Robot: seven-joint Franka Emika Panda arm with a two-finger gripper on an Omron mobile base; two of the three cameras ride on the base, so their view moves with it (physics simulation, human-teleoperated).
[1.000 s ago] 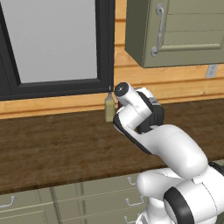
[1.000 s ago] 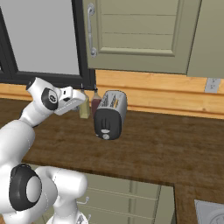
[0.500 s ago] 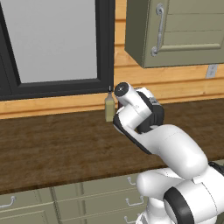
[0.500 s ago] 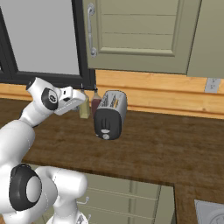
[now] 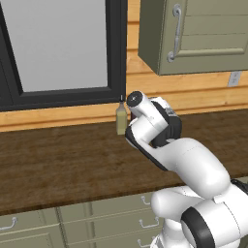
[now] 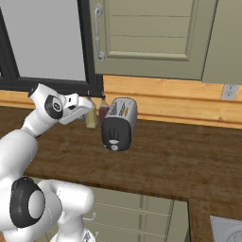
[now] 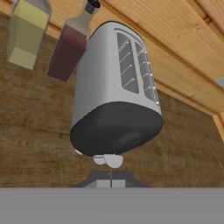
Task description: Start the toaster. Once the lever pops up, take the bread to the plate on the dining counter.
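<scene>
Now the closed hand (image 7: 111, 179) sits just before the dark end of the toaster (image 7: 114, 92), holding nothing.

Brushed-metal toaster (image 7: 114, 87) on matt wood-grain counter (image 7: 35, 131).

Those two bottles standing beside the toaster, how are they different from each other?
The yellow-green bottle holds pale olive liquid, while the dark red bottle holds deep maroon liquid. The dark red bottle stands right next to the toaster; the yellow-green bottle stands farther from it. Both stand upright on the wooden counter against the wall.
</scene>
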